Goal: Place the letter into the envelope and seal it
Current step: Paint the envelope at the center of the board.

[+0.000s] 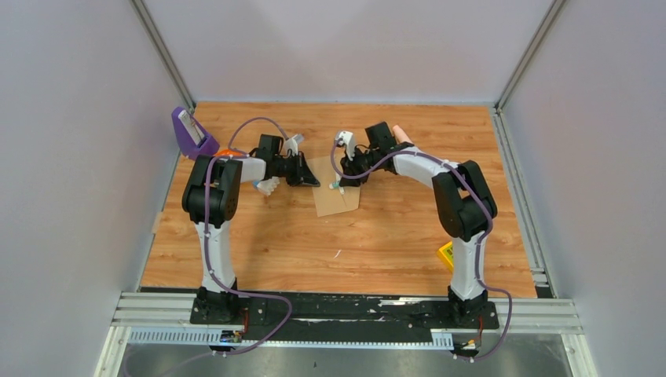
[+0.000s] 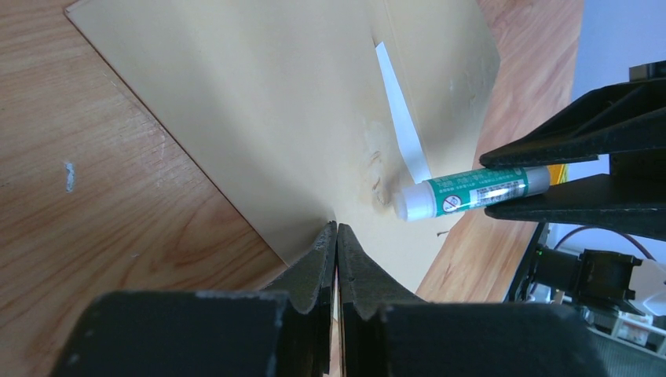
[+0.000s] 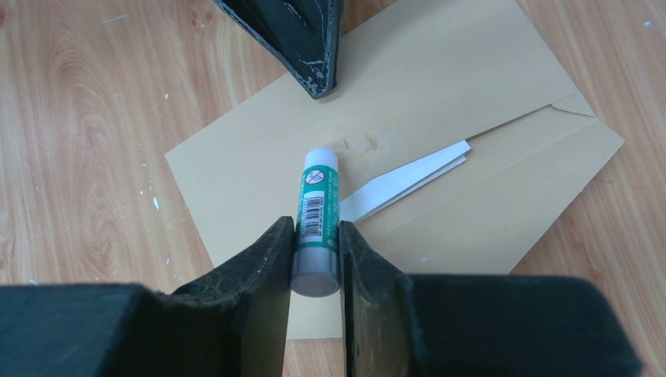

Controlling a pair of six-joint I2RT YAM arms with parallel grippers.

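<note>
Tan envelope (image 1: 334,203) lies flat, long axis running away from the arms. Right gripper (image 3: 316,230) clamps a glue stick (image 3: 318,200) pointing at the left gripper (image 2: 336,232), closed, tips on the envelope.

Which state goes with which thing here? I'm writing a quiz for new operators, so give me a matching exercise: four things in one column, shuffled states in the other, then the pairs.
Things
1. left claw
2. right claw
3. envelope
4. letter

States
A. white strip poking out of the opening
B. shut on the glue stick
C. lying flat on the wooden table
D. shut, tips at the envelope's edge

Pairs: 1-D, 2-B, 3-C, 4-A
</note>
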